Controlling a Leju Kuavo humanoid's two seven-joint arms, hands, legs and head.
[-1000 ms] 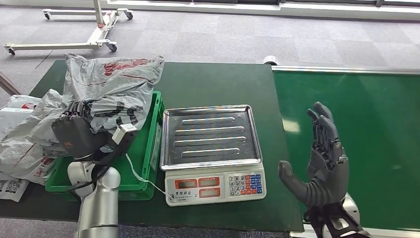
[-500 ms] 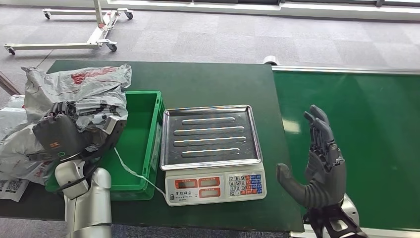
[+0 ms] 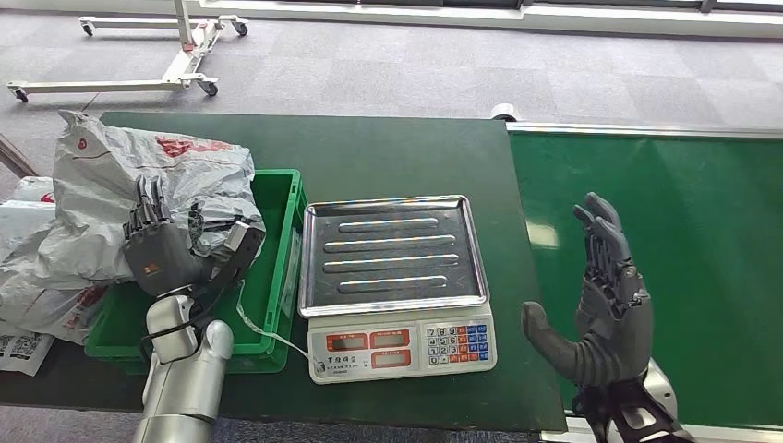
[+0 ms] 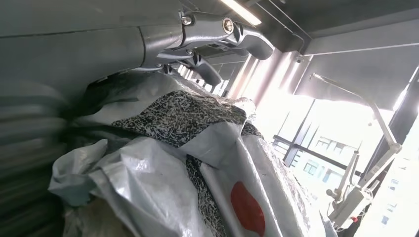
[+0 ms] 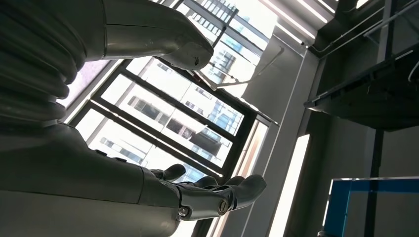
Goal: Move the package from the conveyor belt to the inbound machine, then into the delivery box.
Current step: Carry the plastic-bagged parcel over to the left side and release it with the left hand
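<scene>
The package (image 3: 111, 198) is a crumpled grey plastic mail bag with red and black print. It slumps over the left side of the green delivery box (image 3: 274, 268) and onto the bags beside it. My left hand (image 3: 159, 247) stands upright against it, fingers straight and pointing up, not wrapped around it. In the left wrist view the package (image 4: 197, 163) lies against the palm under the stretched fingers (image 4: 222, 32). My right hand (image 3: 602, 300) is held open and empty, palm turned inward, over the table edge beside the conveyor belt (image 3: 683, 240); its spread fingers (image 5: 217, 195) show in the right wrist view.
The weighing scale (image 3: 392, 249) with its steel tray and keypad sits mid-table between the box and the belt. More grey mail bags (image 3: 32, 295) pile at the table's left end. A white wheeled frame (image 3: 175, 65) stands on the floor beyond.
My left hand swung the package left, then came back toward the box. Its fingers, curled over the bag before, now stand straight. The right hand has hardly moved.
</scene>
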